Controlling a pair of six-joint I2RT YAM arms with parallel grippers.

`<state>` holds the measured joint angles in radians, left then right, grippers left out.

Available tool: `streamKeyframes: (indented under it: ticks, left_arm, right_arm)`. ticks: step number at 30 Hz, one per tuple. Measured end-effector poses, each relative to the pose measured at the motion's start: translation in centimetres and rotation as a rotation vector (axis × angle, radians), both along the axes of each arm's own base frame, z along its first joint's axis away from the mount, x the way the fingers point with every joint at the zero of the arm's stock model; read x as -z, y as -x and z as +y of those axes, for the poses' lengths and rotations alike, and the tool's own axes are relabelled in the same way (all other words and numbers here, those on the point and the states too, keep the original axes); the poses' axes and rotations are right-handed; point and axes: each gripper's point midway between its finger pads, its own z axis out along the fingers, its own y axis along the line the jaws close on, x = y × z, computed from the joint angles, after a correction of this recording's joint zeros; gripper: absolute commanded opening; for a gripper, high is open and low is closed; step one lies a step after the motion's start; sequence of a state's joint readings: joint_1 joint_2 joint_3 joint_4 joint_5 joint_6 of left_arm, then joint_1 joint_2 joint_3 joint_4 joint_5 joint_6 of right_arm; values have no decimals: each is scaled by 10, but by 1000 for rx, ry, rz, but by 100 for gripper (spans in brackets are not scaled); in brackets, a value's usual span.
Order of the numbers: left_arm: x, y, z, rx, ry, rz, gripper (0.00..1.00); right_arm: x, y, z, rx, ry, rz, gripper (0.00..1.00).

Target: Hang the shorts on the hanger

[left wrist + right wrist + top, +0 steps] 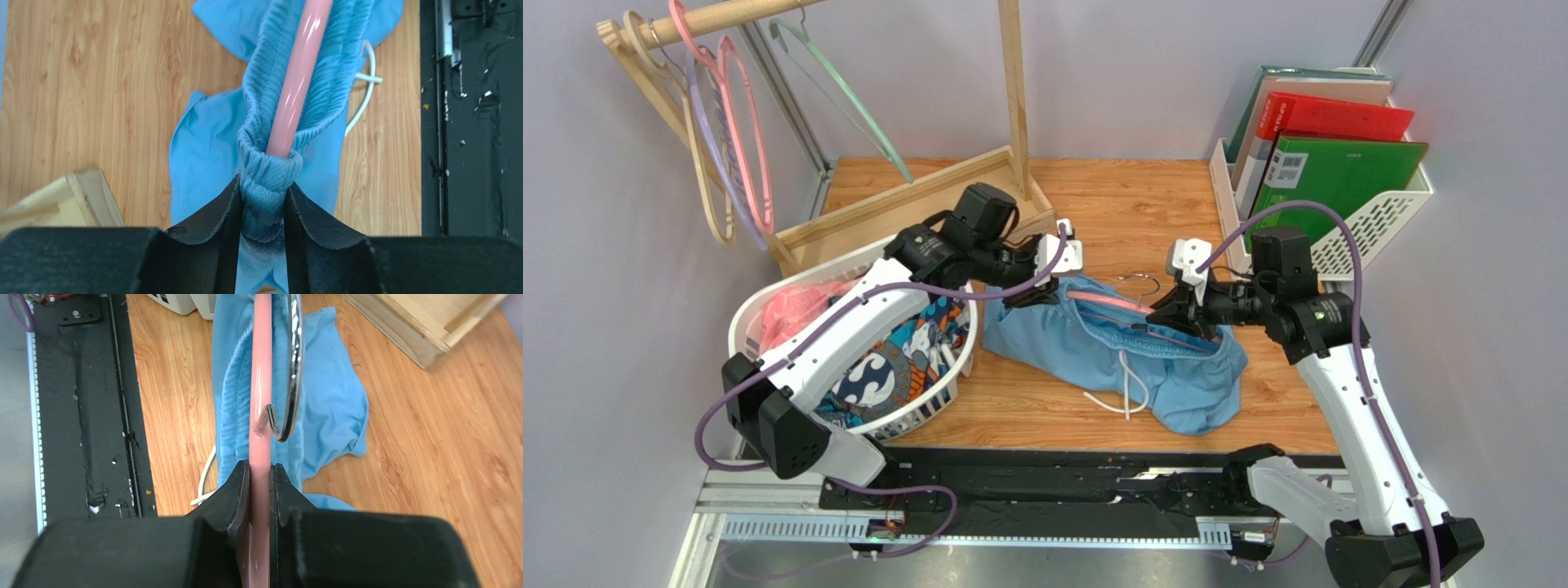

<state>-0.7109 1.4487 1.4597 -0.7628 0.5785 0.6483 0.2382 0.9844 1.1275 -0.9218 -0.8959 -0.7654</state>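
Observation:
The light blue shorts (1136,349) lie on the wooden table between my arms, white drawstring (1127,390) trailing toward the front. The salmon-pink hanger (1112,301) runs inside the waistband, its silver hook (1146,284) sticking out toward the back. My left gripper (1038,289) is shut on the bunched waistband of the shorts (265,184), with the hanger's pink bar (298,79) poking out of the fabric just beyond the fingertips. My right gripper (1169,316) is shut on the hanger's bar (260,416); the hook (293,380) curves beside it.
A white laundry basket (946,382) with pink and patterned cloth stands at the left. A wooden rack base (891,208) with spare hangers (732,135) is at the back left. A white file holder (1369,227) with folders is at the back right. A black rail (1063,478) runs along the front edge.

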Motion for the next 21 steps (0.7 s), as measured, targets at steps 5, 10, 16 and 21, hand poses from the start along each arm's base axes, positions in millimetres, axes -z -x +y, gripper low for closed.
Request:
streamKeyframes:
  ticks: [5, 10, 16, 21]
  left_arm:
    - [6, -13, 21, -54, -41, -3, 52]
    - [3, -20, 30, -94, -48, -16, 61]
    - [-44, -19, 27, -198, 95, -21, 65]
    - [-126, -13, 27, -297, 318, -47, 64]
  right_arm:
    - [-1, 3, -10, 32, 41, -6, 0]
    - [10, 8, -18, 72, 82, 69, 0]
    - [-21, -19, -21, 247, 50, 157, 0]
    - [-67, -55, -18, 433, -50, 217, 0]
